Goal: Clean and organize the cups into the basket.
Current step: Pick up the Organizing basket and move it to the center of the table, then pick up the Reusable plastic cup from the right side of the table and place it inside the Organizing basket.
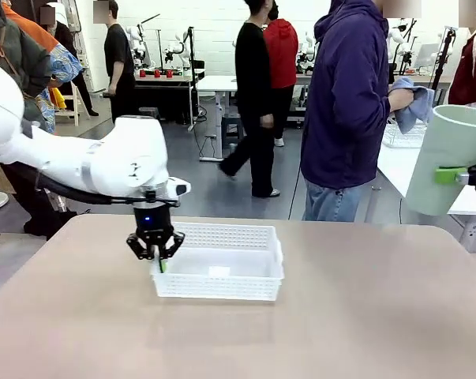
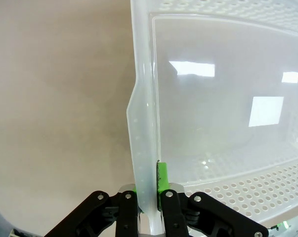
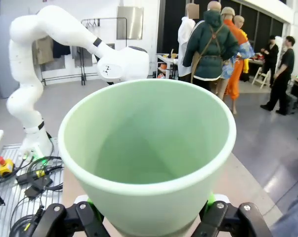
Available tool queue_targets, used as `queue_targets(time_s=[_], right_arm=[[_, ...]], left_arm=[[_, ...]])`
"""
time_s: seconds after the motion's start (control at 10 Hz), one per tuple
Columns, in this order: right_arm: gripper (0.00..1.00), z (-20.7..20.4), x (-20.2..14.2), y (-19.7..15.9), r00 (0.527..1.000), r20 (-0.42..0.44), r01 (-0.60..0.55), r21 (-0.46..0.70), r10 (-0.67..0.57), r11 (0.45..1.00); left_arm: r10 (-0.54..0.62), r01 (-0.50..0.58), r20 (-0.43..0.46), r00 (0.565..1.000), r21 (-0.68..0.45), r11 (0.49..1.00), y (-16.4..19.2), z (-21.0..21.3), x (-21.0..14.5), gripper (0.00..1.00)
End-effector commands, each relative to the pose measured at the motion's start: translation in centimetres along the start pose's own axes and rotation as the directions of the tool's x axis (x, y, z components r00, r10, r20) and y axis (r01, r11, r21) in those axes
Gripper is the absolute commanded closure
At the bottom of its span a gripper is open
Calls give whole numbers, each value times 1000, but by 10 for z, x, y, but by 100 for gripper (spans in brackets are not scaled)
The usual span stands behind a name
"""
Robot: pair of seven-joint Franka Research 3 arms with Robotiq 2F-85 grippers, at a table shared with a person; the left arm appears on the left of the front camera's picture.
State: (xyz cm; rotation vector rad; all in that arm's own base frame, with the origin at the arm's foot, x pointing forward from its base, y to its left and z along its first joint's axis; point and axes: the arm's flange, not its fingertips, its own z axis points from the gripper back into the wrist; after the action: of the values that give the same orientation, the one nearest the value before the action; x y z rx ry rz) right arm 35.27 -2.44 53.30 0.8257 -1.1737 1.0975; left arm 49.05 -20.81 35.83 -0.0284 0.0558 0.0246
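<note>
step: cleaning stage, I'd say. I have the mint green cup (image 1: 447,154) lifted at the far right, next to the person's hand (image 1: 399,98), which holds a light blue cloth (image 1: 417,106). Nothing is in the basket (image 1: 222,286) yet.
right gripper (image 1: 457,175): fingers spread wide and clamped on the cup wall about halfway up, green pads on opposite sides.
left gripper (image 1: 160,257): pressed together, pinching the basket's left side wall and rim. Looks like I'm sliding it right across the table (image 1: 348,324).
cup location: in the air, off the table's right far corner, well apart from the basket.
cup pointing: mouth up, base down. The right wrist view looks straight into the open mouth, and the inside looks empty.
cup long axis: near vertical, leaning slightly.
basket: flat on the table at centre-left, long side across the view.
next move: probably slide the basket right across the table toward the cup. The basket is shallow, so I'd likely tip the cup onto its side, lower it inside the rim, then open up.
</note>
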Motion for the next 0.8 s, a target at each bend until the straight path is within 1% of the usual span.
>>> queue_targets(time_s=[0.0,0.1,0.2,0.3,0.4,0.5,0.6,0.7], right_arm=[[89,-3,-9,-5,1000,4,-4,7,4,1000],[89,-3,-9,-5,1000,4,-4,7,4,1000],[89,-3,-9,-5,1000,4,-4,7,4,1000],[89,-3,-9,-5,1000,4,-4,7,4,1000],[89,-3,-9,-5,1000,4,-4,7,4,1000],[89,-3,-9,-5,1000,4,-4,7,4,1000],[15,-3,-8,-4,1000,-3,13,5,-13,1000],[15,-10,3,2,993,-115,-30,-37,25,999]], left_arm=[[-13,13,-10,1000,46,999,-35,0,4,100],[-18,19,-20,1000,58,998,-50,-4,3,100],[-13,14,-13,1000,69,998,-62,-6,1,100],[-6,7,-6,1000,69,998,-65,-8,0,100],[-5,7,-29,1000,61,998,-59,-9,3,100],[-32,33,-15,999,30,999,-62,-10,-7,100],[-32,33,-15,999,30,999,-62,-10,-7,100],[-32,33,-15,999,30,999,-62,-10,-7,100]])
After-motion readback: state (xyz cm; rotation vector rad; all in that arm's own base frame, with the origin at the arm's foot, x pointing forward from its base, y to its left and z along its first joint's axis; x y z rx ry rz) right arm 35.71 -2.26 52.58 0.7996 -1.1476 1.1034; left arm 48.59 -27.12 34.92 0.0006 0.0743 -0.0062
